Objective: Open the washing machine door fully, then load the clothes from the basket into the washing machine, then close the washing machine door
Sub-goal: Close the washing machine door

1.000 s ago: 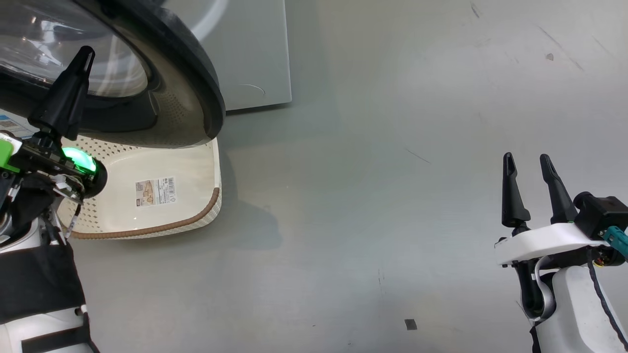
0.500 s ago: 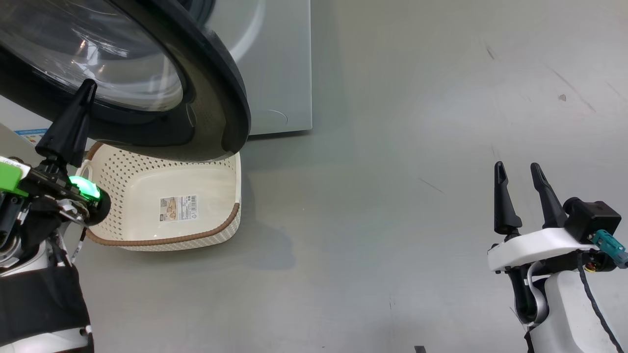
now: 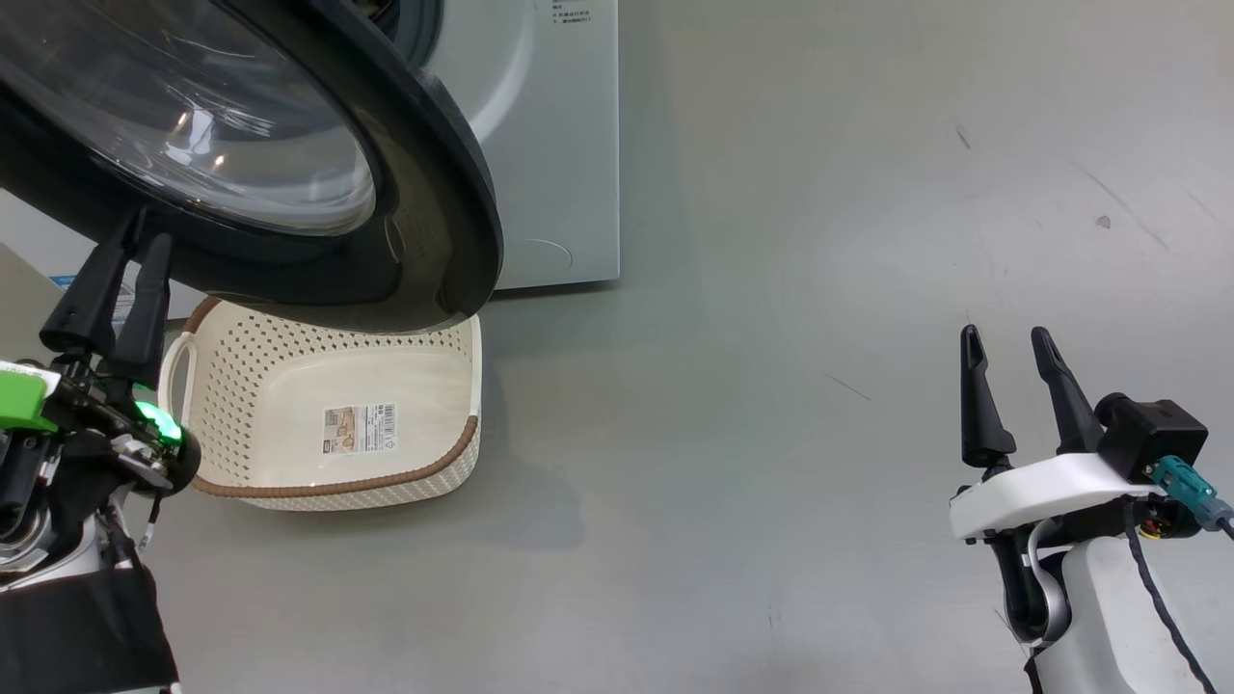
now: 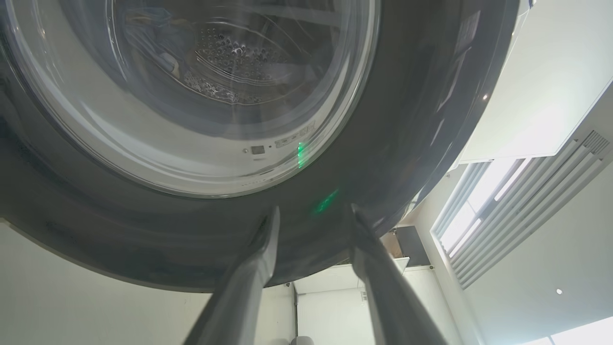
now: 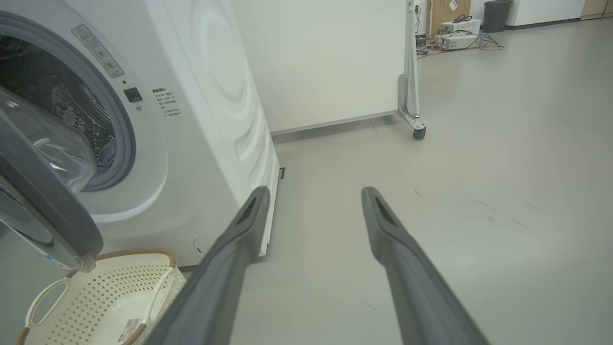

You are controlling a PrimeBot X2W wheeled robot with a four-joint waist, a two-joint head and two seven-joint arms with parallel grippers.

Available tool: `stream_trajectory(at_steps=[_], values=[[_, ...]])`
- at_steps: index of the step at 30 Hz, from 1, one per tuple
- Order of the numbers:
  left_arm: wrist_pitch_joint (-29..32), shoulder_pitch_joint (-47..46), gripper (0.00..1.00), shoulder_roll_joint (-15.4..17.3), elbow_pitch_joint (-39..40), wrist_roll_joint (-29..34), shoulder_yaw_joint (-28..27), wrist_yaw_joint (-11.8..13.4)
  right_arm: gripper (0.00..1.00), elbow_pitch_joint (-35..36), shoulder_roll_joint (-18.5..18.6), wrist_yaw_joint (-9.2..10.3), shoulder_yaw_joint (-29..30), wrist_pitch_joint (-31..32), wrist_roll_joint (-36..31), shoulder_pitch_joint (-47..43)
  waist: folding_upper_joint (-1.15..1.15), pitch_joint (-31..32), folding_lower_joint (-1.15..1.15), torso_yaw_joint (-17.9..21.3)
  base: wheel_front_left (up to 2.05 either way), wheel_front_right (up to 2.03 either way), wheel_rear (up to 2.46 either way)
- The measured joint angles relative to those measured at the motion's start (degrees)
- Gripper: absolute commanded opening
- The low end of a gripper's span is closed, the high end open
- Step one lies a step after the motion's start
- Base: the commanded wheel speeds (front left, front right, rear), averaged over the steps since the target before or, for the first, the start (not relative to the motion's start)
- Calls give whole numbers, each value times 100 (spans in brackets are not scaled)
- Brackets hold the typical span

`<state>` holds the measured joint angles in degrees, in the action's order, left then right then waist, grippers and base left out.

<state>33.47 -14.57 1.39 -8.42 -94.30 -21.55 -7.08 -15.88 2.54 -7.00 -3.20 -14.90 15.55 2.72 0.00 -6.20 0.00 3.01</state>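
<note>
At the lower left of the head view: left gripper, fingers a little parted, nothing between them. Tips sit close under the black rim of the door; whether they touch it, cannot tell. In the left wrist view both fingers point at the rim's glossy face, glass bowl just above.

Through the glass, inside the drum: a patch of blue fabric, likely the clothes.

Door is swung out from the washer, overhanging the basket. Basket on the floor by the washer front, bare inside, label sticker showing.

Right gripper is well apart over open floor, fingers spread, holding nothing.

Judgement: loading looks done, and closing the door is the step in hand. Next move calls for a steady push on the door's outer face, swinging it toward the drum mouth until it latches. The glossy rim may let the fingers slide off.
</note>
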Motion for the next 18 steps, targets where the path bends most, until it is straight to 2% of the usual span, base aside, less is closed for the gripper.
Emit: stream_trajectory(at_steps=[2,3,4,5,12,18], values=[[-85,65,80,-7,-2,1,-12,0,100,0,0,-1,-14,0,0,-1,0,16,0,1,0,0,0],[-157,87,80,-10,-5,13,-36,0,100,0,0,0,-22,0,0,-1,0,24,0,2,0,0,0],[-187,108,93,-9,-3,27,-42,0,100,0,-1,-1,-31,0,1,-1,0,30,0,2,0,0,0],[-225,129,100,-10,-3,35,-45,0,100,-1,-2,0,-42,0,1,-1,0,37,0,4,0,0,0],[-658,292,100,-12,259,465,-54,0,100,-16,-4,0,-55,0,3,-55,0,70,0,25,0,0,0],[-1288,454,100,88,871,1731,176,0,100,-15,-14,-1,-41,0,86,-95,0,67,0,34,0,0,0]])
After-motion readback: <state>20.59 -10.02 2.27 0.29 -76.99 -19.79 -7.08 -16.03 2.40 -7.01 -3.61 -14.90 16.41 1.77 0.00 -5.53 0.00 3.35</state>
